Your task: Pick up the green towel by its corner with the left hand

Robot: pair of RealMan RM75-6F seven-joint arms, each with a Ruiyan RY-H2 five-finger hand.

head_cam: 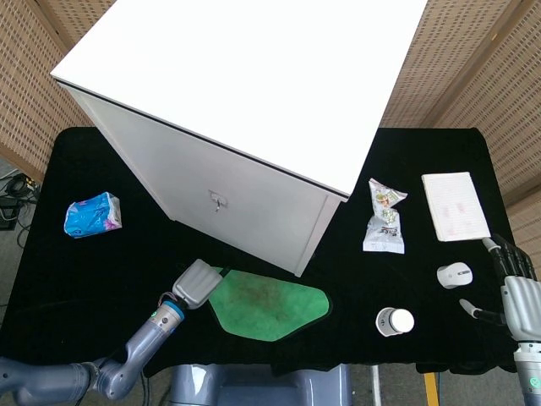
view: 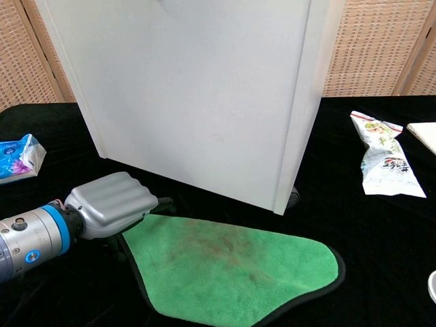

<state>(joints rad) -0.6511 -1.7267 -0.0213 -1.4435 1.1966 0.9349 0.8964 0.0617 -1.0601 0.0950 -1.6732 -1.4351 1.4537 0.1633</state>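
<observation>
The green towel [head_cam: 269, 303] lies flat on the black table [head_cam: 101, 271] in front of the white cabinet; the chest view shows its dark-edged cloth [view: 231, 266] spread to the right. My left hand [head_cam: 196, 283] sits at the towel's left corner, back of the hand up [view: 112, 204], fingers curled down over the edge. The corner itself and the fingertips are mostly hidden under the hand, so a grip does not show. My right hand [head_cam: 517, 292] hovers over the table's right edge, fingers apart and holding nothing.
A large white cabinet [head_cam: 245, 110] stands just behind the towel and left hand. A blue packet [head_cam: 92, 215] lies at left. A snack packet [head_cam: 385, 216], a notepad [head_cam: 455, 205], a small white mouse-like thing [head_cam: 454, 275] and a white cup [head_cam: 395, 321] lie at right.
</observation>
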